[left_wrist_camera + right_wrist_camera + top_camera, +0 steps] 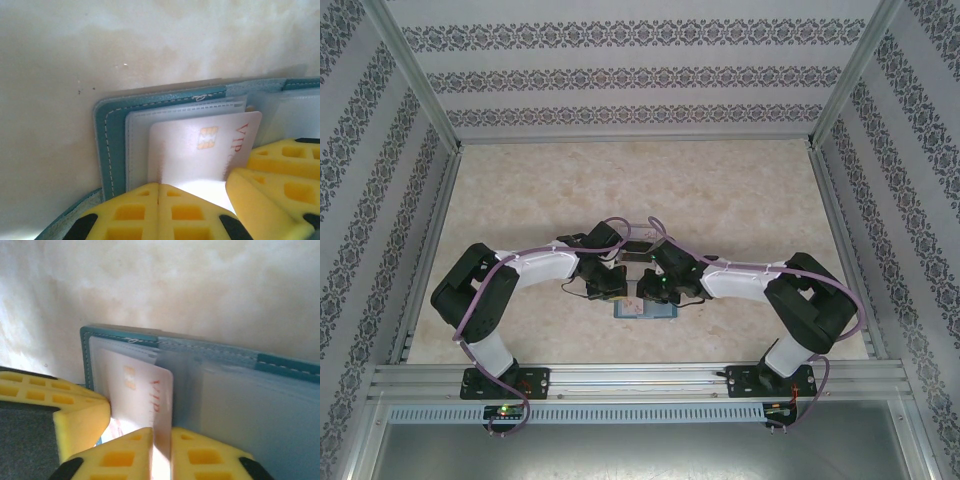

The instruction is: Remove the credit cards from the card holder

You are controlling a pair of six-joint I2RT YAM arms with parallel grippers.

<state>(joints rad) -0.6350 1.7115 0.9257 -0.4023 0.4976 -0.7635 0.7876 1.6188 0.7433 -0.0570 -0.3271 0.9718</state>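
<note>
Closest to us in the left wrist view, the left gripper (158, 189) has its yellow fingers pressed together with almost no gap between them. Their tips sit at the near edge of the credit card (195, 147), and we cannot tell whether they pinch anything. The credit card is white, with a gold chip and red "VIP" lettering. It lies partly out of a clear plastic sleeve (136, 150) inside the card holder (106, 145). The card holder is teal with pale stitching and lies open and flat on the pale marbled tabletop (100, 50), with this card at one end of it.

From the right wrist we see the right gripper (162, 435) closing on the credit card: a thin edge of the card runs down into the narrow slit between its two yellow fingers. A yellow finger of the left gripper sits just beside it on the left. The other half of the card holder shows cloudy clear sleeves, and we cannot make out what they hold.

From above, both arms bend inward and their grippers meet side by side over the card holder. It lies midway between the left and right sides of the tabletop, toward the near edge.
</note>
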